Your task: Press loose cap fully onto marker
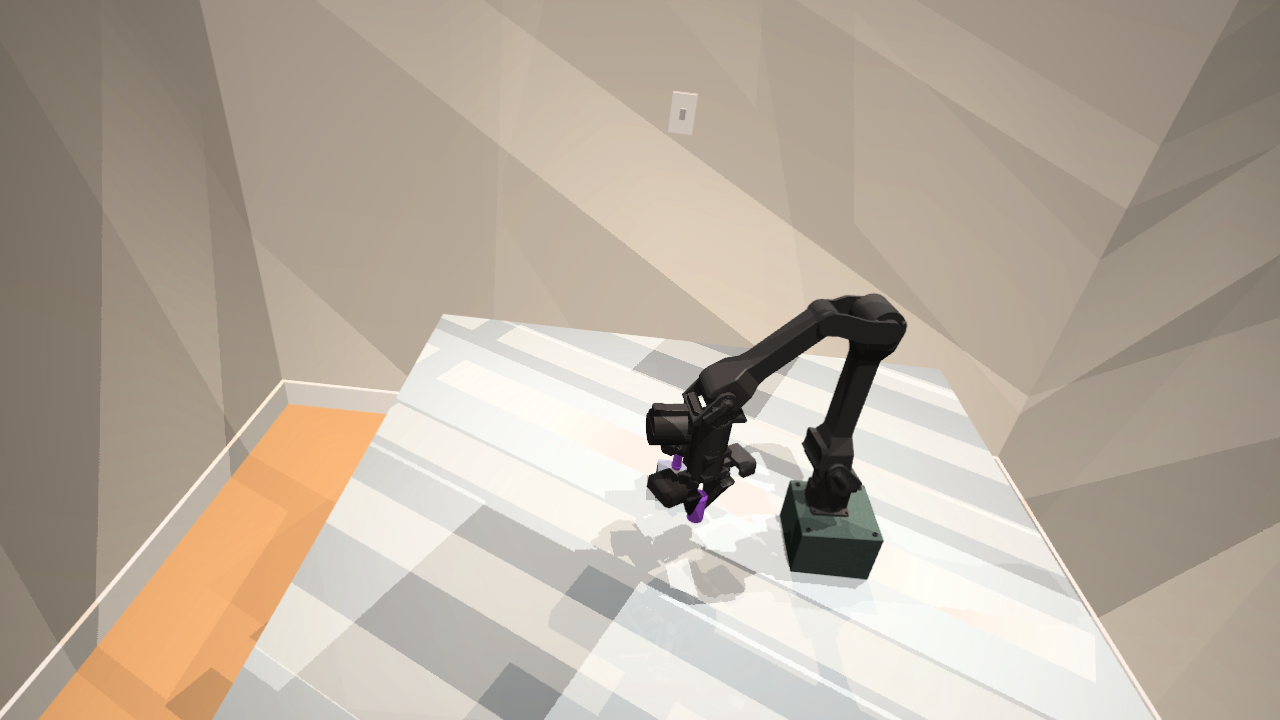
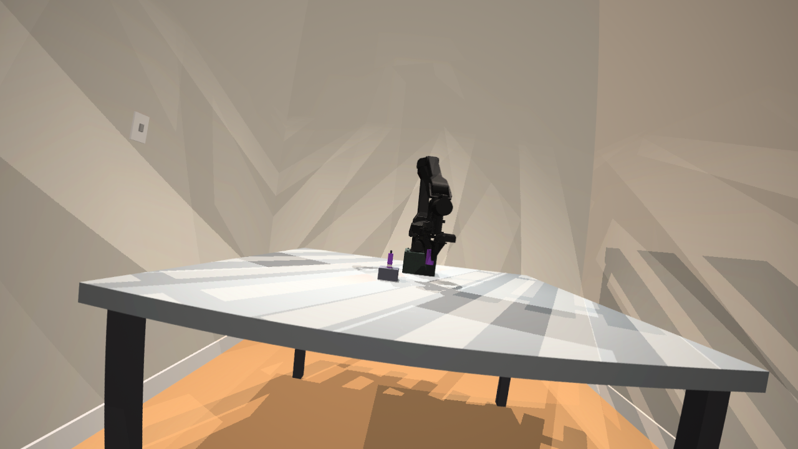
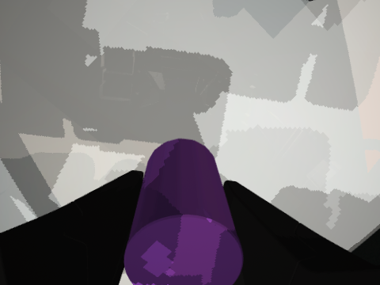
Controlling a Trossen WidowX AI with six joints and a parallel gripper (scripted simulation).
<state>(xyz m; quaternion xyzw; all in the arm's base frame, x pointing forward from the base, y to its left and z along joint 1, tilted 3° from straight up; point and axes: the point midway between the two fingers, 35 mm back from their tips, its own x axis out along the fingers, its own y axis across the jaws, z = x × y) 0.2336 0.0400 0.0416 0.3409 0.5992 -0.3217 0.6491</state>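
My gripper is shut on the purple cap and holds it upright a little above the table. In the wrist view the two black fingers press on either side of the cap. The purple marker stands upright in the dark holder block, a short way to the left of the cap in the exterior view. In the top view the gripper hides most of the block.
The arm's dark green base box stands on the table just behind and beside the gripper. The table's edges drop to an orange floor. A wall switch plate is far behind.
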